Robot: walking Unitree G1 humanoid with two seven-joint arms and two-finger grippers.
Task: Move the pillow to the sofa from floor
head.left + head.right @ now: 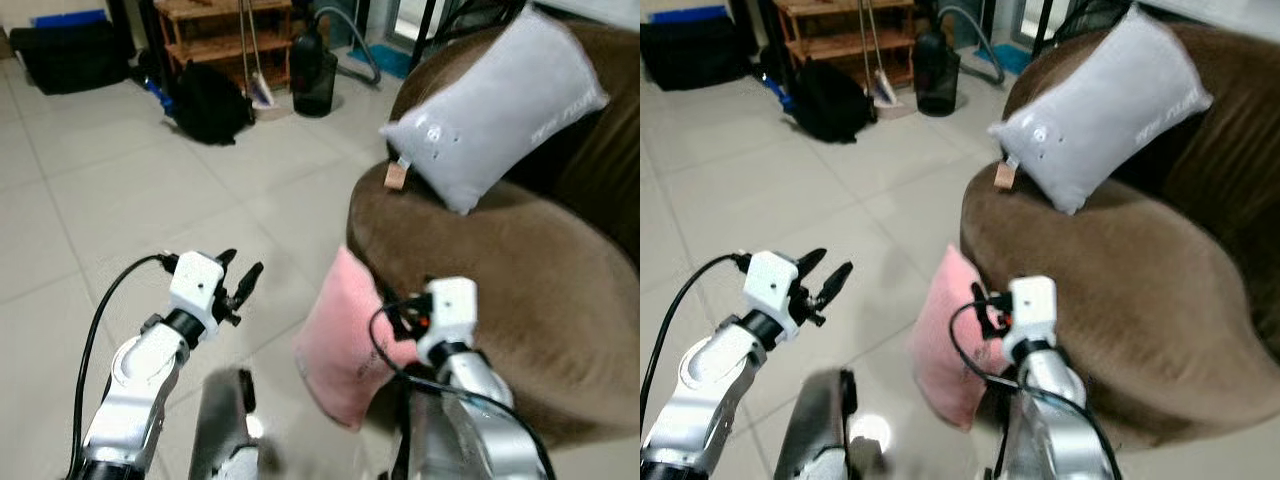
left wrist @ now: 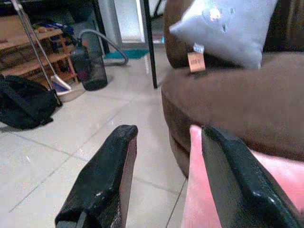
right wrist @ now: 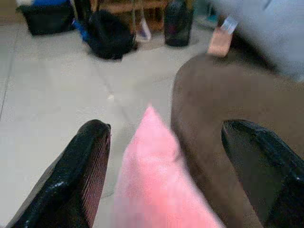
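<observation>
A pink pillow (image 1: 343, 352) stands on edge on the tiled floor, leaning against the front of the brown sofa (image 1: 500, 280). My right gripper (image 3: 166, 126) is open just above the pillow's top corner, one finger on each side and touching nothing. In the left eye view the right gripper (image 1: 398, 318) sits between the pillow and the sofa seat. My left gripper (image 1: 243, 262) is open over bare floor, left of the pillow and apart from it. In the left wrist view the pink pillow (image 2: 199, 199) lies beside one finger (image 2: 237, 180). A grey pillow (image 1: 490, 110) rests on the sofa.
A black backpack (image 1: 208, 103), a dark bin (image 1: 313, 80), a broom (image 1: 258, 90) and a wooden shelf (image 1: 225, 30) stand at the back. A black bag (image 1: 70, 55) lies far left. Open tiled floor (image 1: 120, 220) stretches to my left.
</observation>
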